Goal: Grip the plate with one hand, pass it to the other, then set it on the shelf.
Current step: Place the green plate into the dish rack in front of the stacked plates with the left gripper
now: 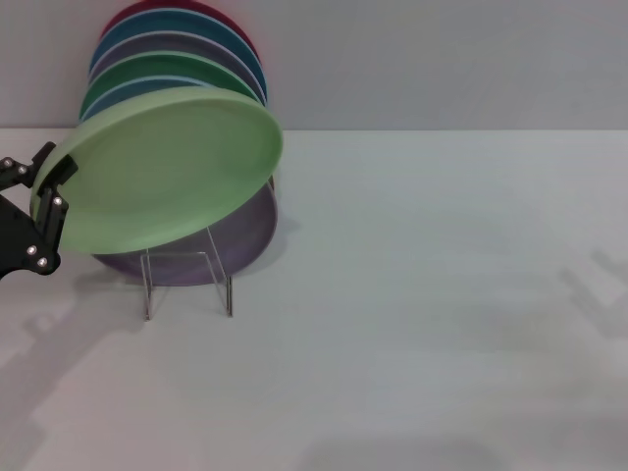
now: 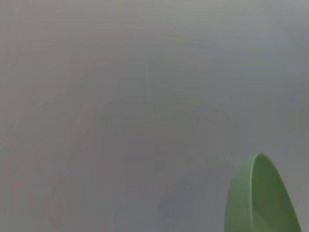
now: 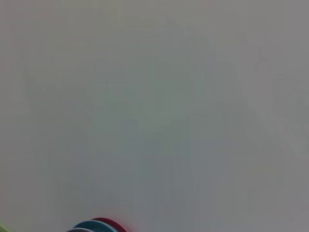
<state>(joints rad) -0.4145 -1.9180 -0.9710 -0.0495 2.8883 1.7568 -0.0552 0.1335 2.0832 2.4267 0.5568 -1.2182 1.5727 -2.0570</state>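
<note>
The light mint-green plate [image 1: 167, 172] is tilted in the air in front of the stacked plates, over the metal wire shelf [image 1: 186, 283]. My left gripper [image 1: 49, 196], black and thin, is at the far left of the head view, shut on the plate's left rim. Part of the plate's rim also shows in the left wrist view [image 2: 260, 198]. My right gripper is out of view; only a faint shadow lies on the table at the right.
Several plates stand on edge in the shelf behind the held one: red [image 1: 221, 20], blue [image 1: 147, 34], darker green [image 1: 147, 71], and a lilac one [image 1: 250, 231] at the front. The white table [image 1: 442, 294] extends to the right. The right wrist view shows plate tops [image 3: 99, 226].
</note>
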